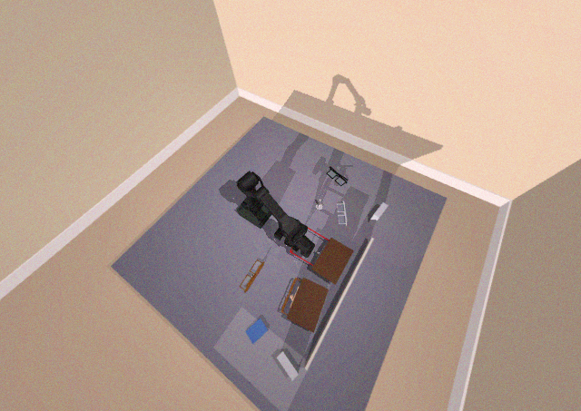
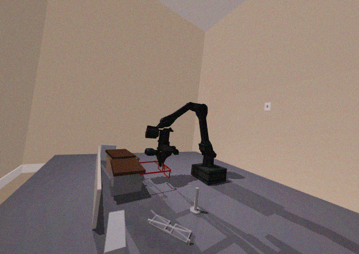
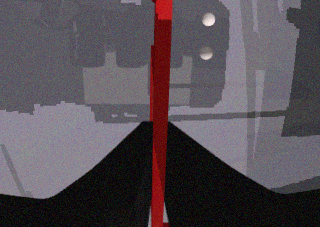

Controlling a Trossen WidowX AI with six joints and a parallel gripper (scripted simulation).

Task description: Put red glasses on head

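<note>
My gripper [image 2: 161, 165] [image 3: 155, 132] is shut on the front frame of the red glasses [image 1: 301, 258] [image 2: 152, 173] [image 3: 161, 72], near the bridge. The glasses are held above the table, with both temples pointing at the near head [image 1: 332, 259] [image 2: 127, 166], a grey block with a brown top. The temple tips reach the head's front edge; the front frame stands well off the face. The other head [image 1: 307, 304] [image 2: 120, 153] stands beside it, with brown glasses [image 1: 284, 298] at its face. No tag can be made out on either head. In the top view the arm hides the fingertips.
A long pale panel [image 1: 339, 303] [image 2: 97, 184] stands behind the heads. White glasses [image 1: 341, 212] [image 2: 171, 228], a white post [image 1: 319, 204] [image 2: 196, 199], black glasses [image 1: 337, 176], orange-brown glasses [image 1: 253, 274] and a blue flat piece [image 1: 256, 330] are on the table. A white block [image 1: 379, 211] [image 2: 115, 231] stands near the panel's end.
</note>
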